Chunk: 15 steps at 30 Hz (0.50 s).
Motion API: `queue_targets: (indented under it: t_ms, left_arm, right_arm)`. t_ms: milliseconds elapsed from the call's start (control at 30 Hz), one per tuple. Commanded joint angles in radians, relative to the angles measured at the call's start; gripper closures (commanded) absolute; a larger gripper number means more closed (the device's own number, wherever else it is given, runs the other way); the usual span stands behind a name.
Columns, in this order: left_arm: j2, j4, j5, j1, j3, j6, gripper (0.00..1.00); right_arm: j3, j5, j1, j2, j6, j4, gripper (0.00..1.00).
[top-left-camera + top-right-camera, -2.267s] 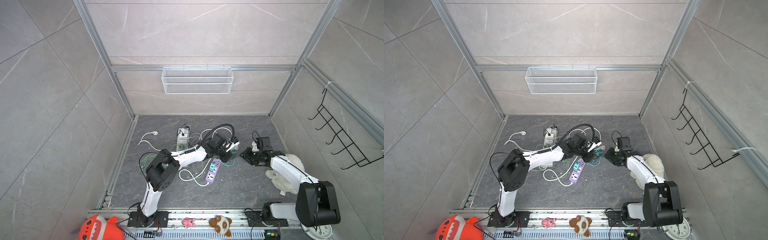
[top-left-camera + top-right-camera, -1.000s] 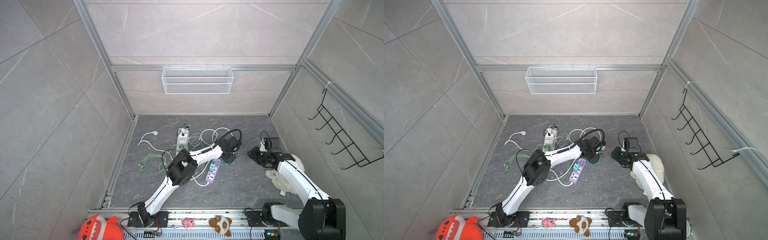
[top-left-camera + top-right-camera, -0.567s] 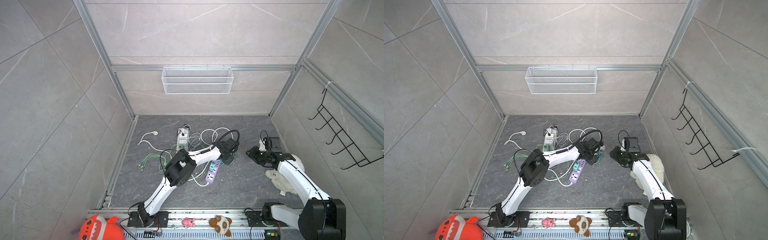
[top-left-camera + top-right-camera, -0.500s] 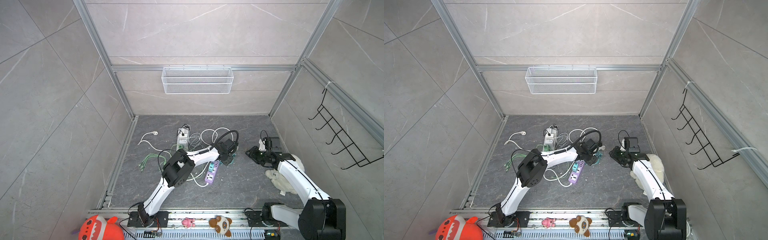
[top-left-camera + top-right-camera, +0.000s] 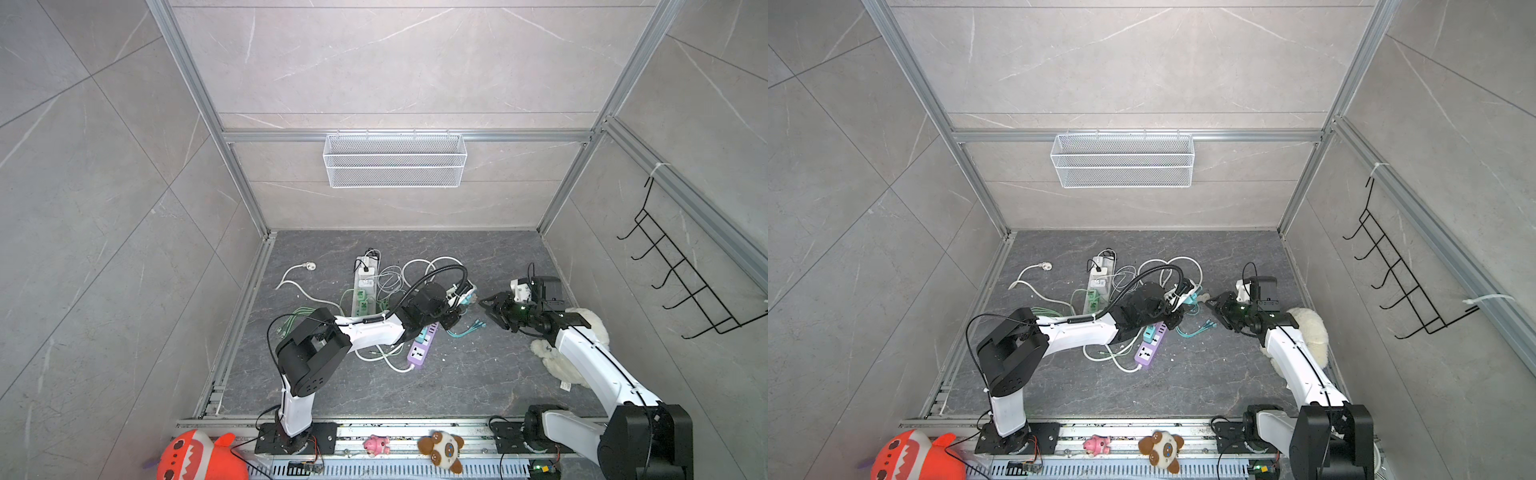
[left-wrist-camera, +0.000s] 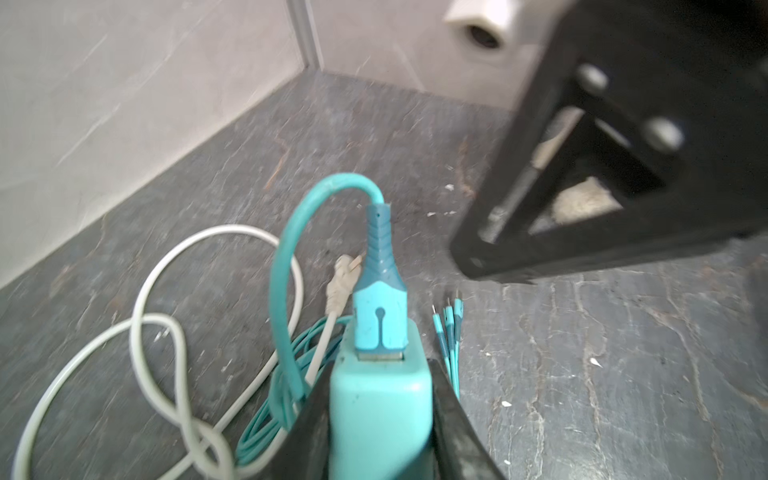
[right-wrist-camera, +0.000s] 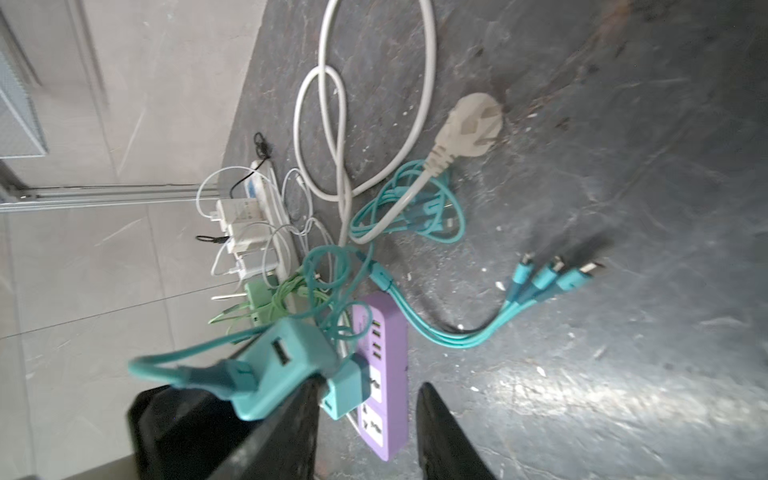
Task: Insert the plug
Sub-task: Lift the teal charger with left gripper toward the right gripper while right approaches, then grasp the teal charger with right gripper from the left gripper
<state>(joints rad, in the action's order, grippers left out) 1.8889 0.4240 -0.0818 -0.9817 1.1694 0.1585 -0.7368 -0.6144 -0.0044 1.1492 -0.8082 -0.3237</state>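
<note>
The plug, a teal charger block (image 6: 380, 399) with a teal USB lead (image 6: 379, 320) stuck in its end, hangs above the floor, and my left gripper (image 6: 379, 374) is shut on its sides. Both top views show that gripper (image 5: 459, 300) (image 5: 1180, 302) just past the far end of the purple power strip (image 5: 420, 352) (image 5: 1149, 345), which lies flat on the floor. My right gripper (image 7: 368, 386) is open and holds nothing. It faces the plug (image 7: 282, 365) from the right, close to it, in both top views (image 5: 489, 305) (image 5: 1214, 306).
A second teal block (image 7: 345, 386) sits in the purple strip (image 7: 384, 324). A white three-pin plug (image 7: 469, 129), white cable loops and a teal three-headed lead (image 7: 552, 278) lie on the floor. A white strip (image 5: 363, 286) holds chargers behind. A white plush (image 5: 582, 328) lies by the right wall.
My left gripper has closed on the teal plug and its elbow has swung back towards the front. My right gripper has risen and turned a little and its jaws have widened.
</note>
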Motion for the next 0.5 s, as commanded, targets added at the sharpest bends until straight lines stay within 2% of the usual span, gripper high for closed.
queue_targets:
  t_ms: [0,100,167,267,333,400,467]
  left_arm:
    - [-0.072,0.128,-0.137,0.004,-0.006,0.058,1.00]
    - [-0.109,0.022,-0.286,0.025,0.004,0.051,1.00]
    - [-0.121,-0.011,-0.436,0.054,0.009,0.024,1.00]
    - [-0.123,0.003,-0.656,0.111,0.007,-0.048,1.00]
    - [-0.118,0.002,-0.797,0.150,0.024,-0.100,1.00]
    - [-0.118,-0.047,-0.889,0.174,0.049,-0.116,1.00]
    - [-0.124,-0.132,-0.946,0.187,0.079,-0.088,1.00]
  right_arm:
    - [-0.057,-0.076,-0.003,-0.048,0.117,-0.014,0.57]
    - [-0.070,-0.106,-0.005,-0.091,0.227,-0.048,0.57]
    - [-0.070,-0.138,-0.004,-0.116,0.284,-0.064,0.56]
    - [-0.069,-0.203,-0.006,-0.159,0.382,-0.101,0.55]
    - [-0.080,-0.200,-0.005,-0.192,0.448,-0.145,0.55]
    - [-0.071,-0.235,-0.006,-0.219,0.484,-0.136,0.54]
    - [-0.050,-0.286,-0.004,-0.233,0.459,-0.069,0.53]
